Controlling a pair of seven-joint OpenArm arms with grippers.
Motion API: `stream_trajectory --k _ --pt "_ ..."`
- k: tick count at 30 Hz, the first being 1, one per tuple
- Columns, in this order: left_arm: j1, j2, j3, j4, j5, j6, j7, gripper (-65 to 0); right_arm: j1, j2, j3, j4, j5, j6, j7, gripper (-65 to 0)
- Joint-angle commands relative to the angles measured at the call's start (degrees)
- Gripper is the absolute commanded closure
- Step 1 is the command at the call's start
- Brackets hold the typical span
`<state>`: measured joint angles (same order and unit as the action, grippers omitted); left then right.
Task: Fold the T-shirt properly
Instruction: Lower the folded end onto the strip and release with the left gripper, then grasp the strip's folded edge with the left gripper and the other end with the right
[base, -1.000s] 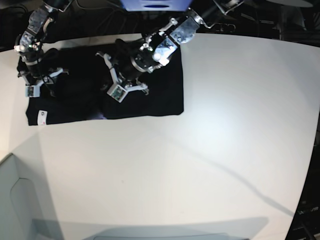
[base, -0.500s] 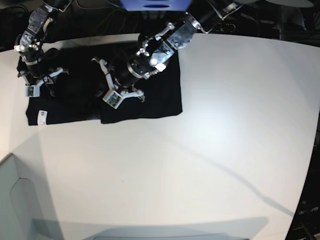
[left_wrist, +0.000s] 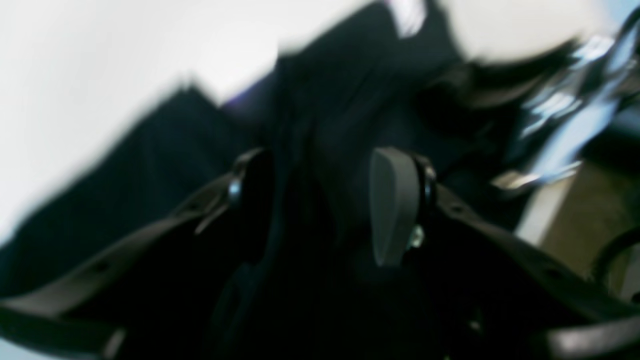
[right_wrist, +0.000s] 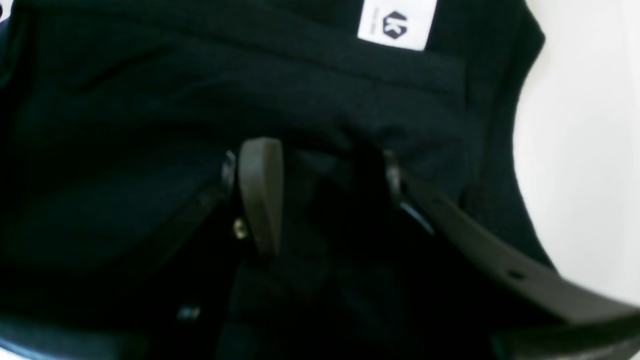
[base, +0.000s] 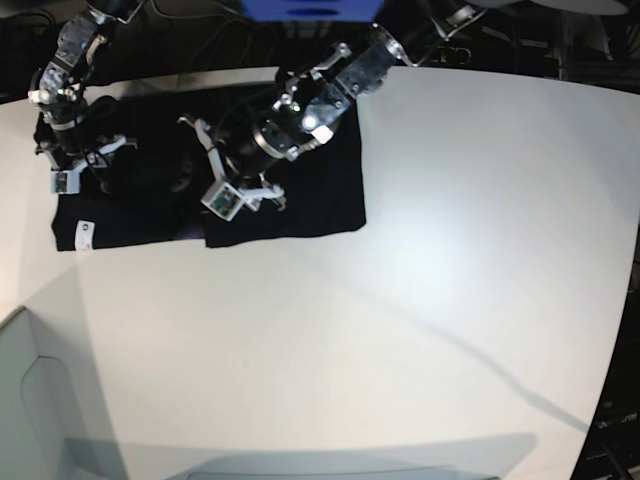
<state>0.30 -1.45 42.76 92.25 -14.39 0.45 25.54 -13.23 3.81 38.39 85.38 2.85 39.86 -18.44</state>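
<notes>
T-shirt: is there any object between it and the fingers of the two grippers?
Nothing visible. In both wrist views, folds of the T-shirt run directly between the fingers of the right gripper and the left gripper.
</notes>
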Motion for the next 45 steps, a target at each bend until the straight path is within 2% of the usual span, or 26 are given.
stream_trajectory --k 1,5,8,11,15,20,26,30,33,37,40,42,45 --pt "0.01 -1.58 -0.26 3.36 0.11 -0.05 -1.32 -30.6 0.09 0.80 0.25 0.73 0.36 0.14 0.28 -26.5" --pt "3.09 -7.12 -3.33 9.60 0.11 -0.05 -1.23 -30.6 0.44 0.80 0.25 0.73 0.36 0.14 0.28 -26.5" --pt "5.73 -8.79 -6.41 9.77 0.11 -0.23 -0.88 -30.6 0.53 0.80 0.25 0.73 0.36 0.14 0.37 -26.5" --pt "6.69 -10.11 -6.68 7.66 0.11 -0.49 -0.88 -30.6 1.85 0.80 0.51 0.81 0.36 0.14 0.28 -26.5" --pt "6.17 -9.67 -3.16 4.59 0.11 -0.76 -0.88 -30.6 1.85 0.80 0.42 0.90 0.36 0.14 0.28 -26.5" --pt "-0.51 -7.73 7.21 -1.04 0.11 -0.76 -0.88 -30.6 1.76 0.54 0.33 4.15 0.36 0.14 0.28 -26.8" --pt "-4.56 -5.18 16.09 -1.57 0.11 -0.76 -0.88 -30.6 1.76 0.54 0.60 8.02 0.36 0.14 0.28 -26.9" --pt "-4.73 -5.10 18.56 0.54 0.02 -0.76 -1.14 -30.6 1.85 0.45 1.21 10.84 0.36 0.14 0.28 -27.0" --pt "-4.30 -6.77 17.85 4.94 0.02 -0.76 -0.88 -30.6 3.43 -0.17 3.76 11.36 0.53 0.14 0.19 -27.1" --pt "-2.80 -14.41 12.67 13.12 0.02 -0.23 -0.88 -30.6 4.75 -0.17 7.10 10.92 0.44 0.14 0.11 -27.1" --pt "1.95 -20.30 1.68 17.60 0.02 -0.23 -1.06 -30.6 4.58 0.19 7.63 10.31 0.44 0.14 0.11 -27.0" --pt "6.34 -21.80 -7.55 17.77 0.02 -0.23 -1.14 -30.7 4.49 0.54 7.63 9.69 0.44 0.14 0.11 -26.8" --pt "11.70 -21.27 -19.33 14.61 0.02 -0.67 -1.23 -30.7 5.01 0.63 7.72 6.70 0.44 0.14 0.11 -27.2"
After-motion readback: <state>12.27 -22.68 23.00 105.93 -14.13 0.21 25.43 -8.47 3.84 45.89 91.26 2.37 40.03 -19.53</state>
